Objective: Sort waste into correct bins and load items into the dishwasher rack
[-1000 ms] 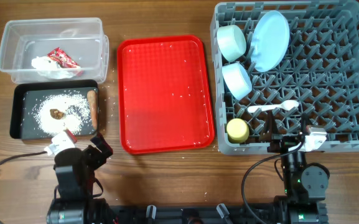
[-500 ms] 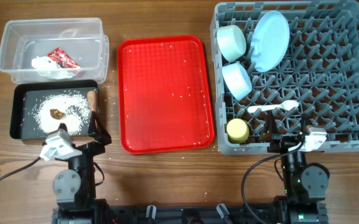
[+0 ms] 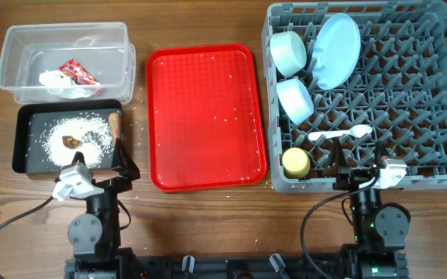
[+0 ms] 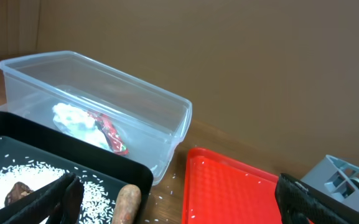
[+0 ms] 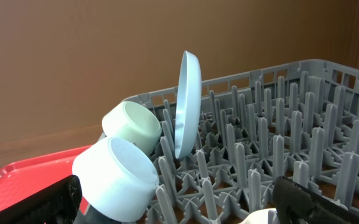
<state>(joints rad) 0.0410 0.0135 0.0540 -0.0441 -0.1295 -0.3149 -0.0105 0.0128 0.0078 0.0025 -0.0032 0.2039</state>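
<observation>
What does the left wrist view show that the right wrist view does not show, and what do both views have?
Only the left wrist view: the red-and-white wrapper and white tissue in the clear tub, and the black tray with rice, a brown lump and the carrot-like stick.
Only the right wrist view: the plate standing on edge and a second bowl lying on its side among the pegs.
Both: the red tray and parts of the clear tub, one bowl and the grey rack.
</observation>
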